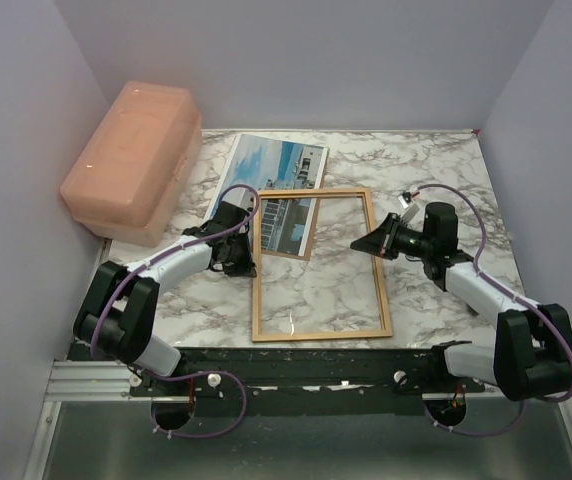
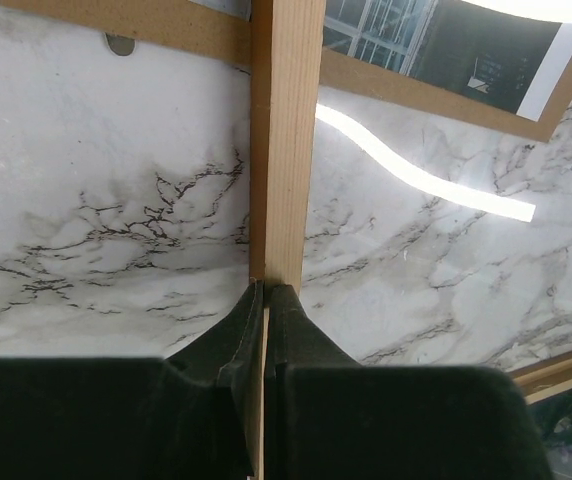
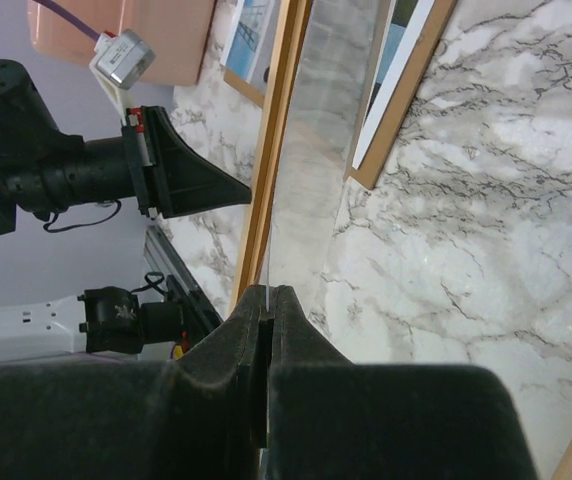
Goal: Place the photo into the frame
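Observation:
The thin orange-brown frame point(image 1: 321, 333) sits mid-table with a clear pane over it. My left gripper point(image 1: 253, 262) is shut on its left rail point(image 2: 284, 150), which runs between the jaws point(image 2: 266, 290). My right gripper point(image 1: 357, 243) is shut on the pane, held up above the frame, and a thin clear edge shows between its jaws point(image 3: 268, 292). The photo point(image 1: 271, 165) lies flat on a brown backing board point(image 1: 288, 254) behind the frame. Its near part lies under the frame's back-left corner point(image 2: 436, 40). The right wrist view shows the left rail point(image 3: 271, 150) and the left gripper point(image 3: 246, 185) across the pane.
A pink plastic box point(image 1: 131, 160) stands at the back left against the wall. Grey walls enclose the marble table point(image 1: 436, 170) on three sides. A small metal tab point(image 2: 121, 43) lies just beside the board's edge. The arm bases sit on the black rail point(image 1: 306, 365) in front.

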You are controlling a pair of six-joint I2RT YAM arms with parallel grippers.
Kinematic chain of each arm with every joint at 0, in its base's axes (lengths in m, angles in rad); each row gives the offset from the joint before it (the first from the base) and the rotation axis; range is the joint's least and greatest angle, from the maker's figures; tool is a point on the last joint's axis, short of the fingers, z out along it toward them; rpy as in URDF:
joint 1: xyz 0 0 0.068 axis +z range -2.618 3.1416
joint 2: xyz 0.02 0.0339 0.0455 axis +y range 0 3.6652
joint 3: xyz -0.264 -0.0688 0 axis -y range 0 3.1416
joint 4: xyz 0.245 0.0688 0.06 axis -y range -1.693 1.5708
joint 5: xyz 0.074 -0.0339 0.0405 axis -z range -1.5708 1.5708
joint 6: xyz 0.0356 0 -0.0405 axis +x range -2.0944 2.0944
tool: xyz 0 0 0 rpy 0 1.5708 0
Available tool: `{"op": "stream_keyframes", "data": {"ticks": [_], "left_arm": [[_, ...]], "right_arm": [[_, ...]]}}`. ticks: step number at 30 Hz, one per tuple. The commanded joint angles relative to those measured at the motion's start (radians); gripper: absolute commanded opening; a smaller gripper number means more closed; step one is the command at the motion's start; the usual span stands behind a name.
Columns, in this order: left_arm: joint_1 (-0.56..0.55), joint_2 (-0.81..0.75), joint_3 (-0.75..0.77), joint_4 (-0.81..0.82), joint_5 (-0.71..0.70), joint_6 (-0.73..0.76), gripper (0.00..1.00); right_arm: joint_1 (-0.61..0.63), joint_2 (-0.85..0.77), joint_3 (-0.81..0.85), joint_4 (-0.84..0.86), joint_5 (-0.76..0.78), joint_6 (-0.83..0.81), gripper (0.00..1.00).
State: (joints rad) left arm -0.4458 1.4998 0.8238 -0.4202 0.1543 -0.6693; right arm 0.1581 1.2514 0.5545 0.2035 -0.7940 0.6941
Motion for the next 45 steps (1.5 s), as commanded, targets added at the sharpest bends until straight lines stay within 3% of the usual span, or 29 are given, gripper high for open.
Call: {"op": "stream_keyframes", "data": {"ticks": [1,6,17,32,45], "left_arm": [[-0.010,0.077,-0.045,-0.023,-0.030,0.025,0.04],[-0.009,0.077,-0.043,-0.026,-0.032,0.027,0.04],[-0.010,0.083,-0.040,-0.027,-0.033,0.027,0.04],[-0.009,0.093,-0.041,-0.026,-0.031,0.031,0.03],[-0.010,0.099,-0.038,-0.028,-0.029,0.033,0.03]], "right_arm": [[0.027,-0.013,-0.029,0.157,0.006,0.026,0.00],[0.027,-0.053,-0.061,0.233,-0.017,0.044,0.01],[0.027,-0.184,-0.093,0.201,0.013,0.032,0.01],[0.026,-0.114,-0.077,0.144,0.156,0.062,0.01],[0.027,-0.059,-0.040,0.242,0.071,0.104,0.01]]}}
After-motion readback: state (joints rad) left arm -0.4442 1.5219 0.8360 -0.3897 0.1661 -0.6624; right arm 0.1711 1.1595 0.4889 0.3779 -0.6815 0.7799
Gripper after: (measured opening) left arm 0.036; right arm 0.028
